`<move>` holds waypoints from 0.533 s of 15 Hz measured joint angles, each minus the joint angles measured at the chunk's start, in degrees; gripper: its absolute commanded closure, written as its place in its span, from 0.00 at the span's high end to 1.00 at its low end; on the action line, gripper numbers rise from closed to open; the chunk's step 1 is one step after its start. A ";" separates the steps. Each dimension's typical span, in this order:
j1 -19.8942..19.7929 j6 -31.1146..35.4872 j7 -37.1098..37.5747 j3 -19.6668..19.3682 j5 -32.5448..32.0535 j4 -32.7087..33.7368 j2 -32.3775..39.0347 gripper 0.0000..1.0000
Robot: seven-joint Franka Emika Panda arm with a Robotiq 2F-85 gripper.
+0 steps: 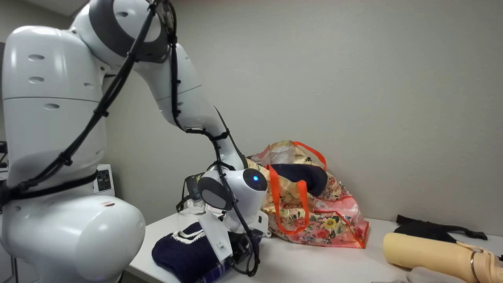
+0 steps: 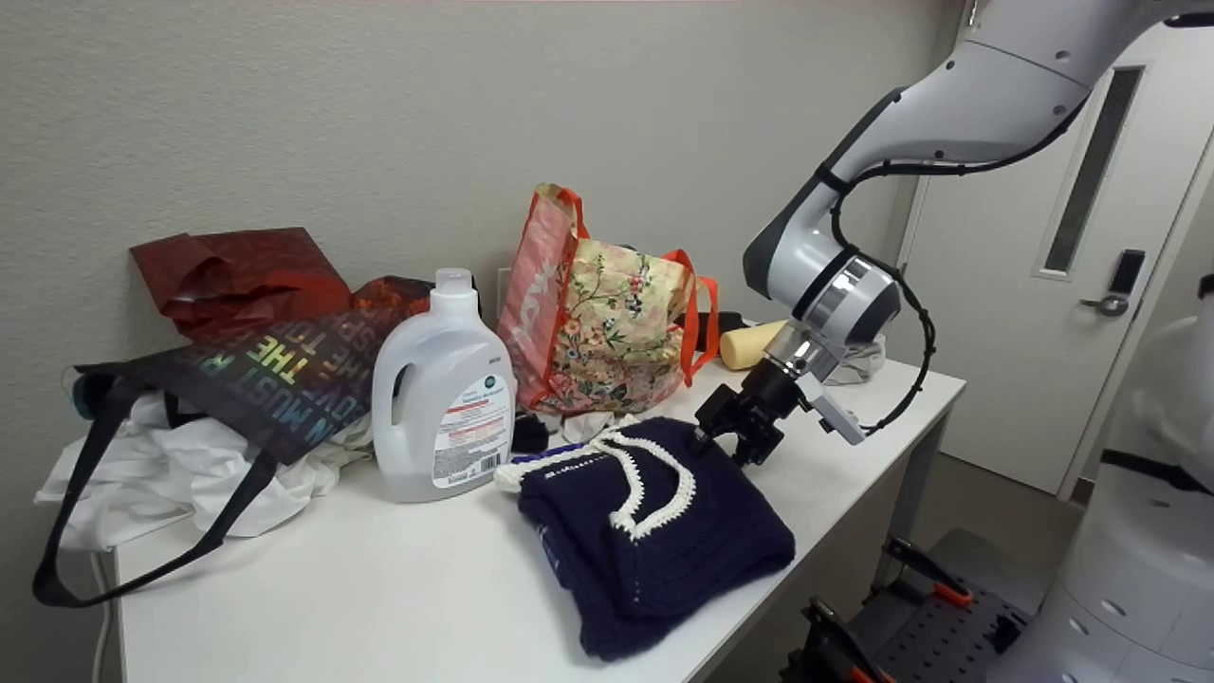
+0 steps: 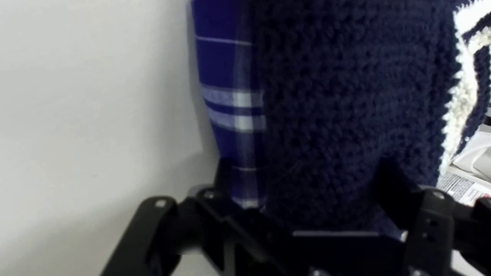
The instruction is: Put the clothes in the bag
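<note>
The clothes, a folded navy stack of knit with white crochet trim over blue check fabric, lie near the table's front edge in both exterior views (image 1: 188,251) (image 2: 664,541). They fill much of the wrist view (image 3: 337,103). The floral bag (image 1: 326,228) with orange handles stands open against the wall, beyond the clothes; it also shows in an exterior view (image 2: 616,323). A dark navy soft item (image 1: 304,177) sits in its mouth. My gripper (image 2: 726,446) is open at the stack's edge. In the wrist view its fingers (image 3: 303,174) are wide apart around the stack's end; whether they touch it is unclear.
A white detergent bottle (image 2: 441,408) stands left of the bag. Beyond it are a black lettered tote (image 2: 285,379), a dark red bag (image 2: 242,285) and white cloth (image 2: 180,465). A beige bottle (image 1: 428,253) and black cloth (image 1: 424,228) lie on the bag's other side.
</note>
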 measured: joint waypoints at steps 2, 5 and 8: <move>-0.84 0.00 -0.01 1.40 0.70 0.56 0.76 0.42; -5.32 0.04 0.00 6.40 0.66 1.27 1.10 0.22; -8.05 0.11 0.51 8.82 -1.76 2.19 1.10 0.06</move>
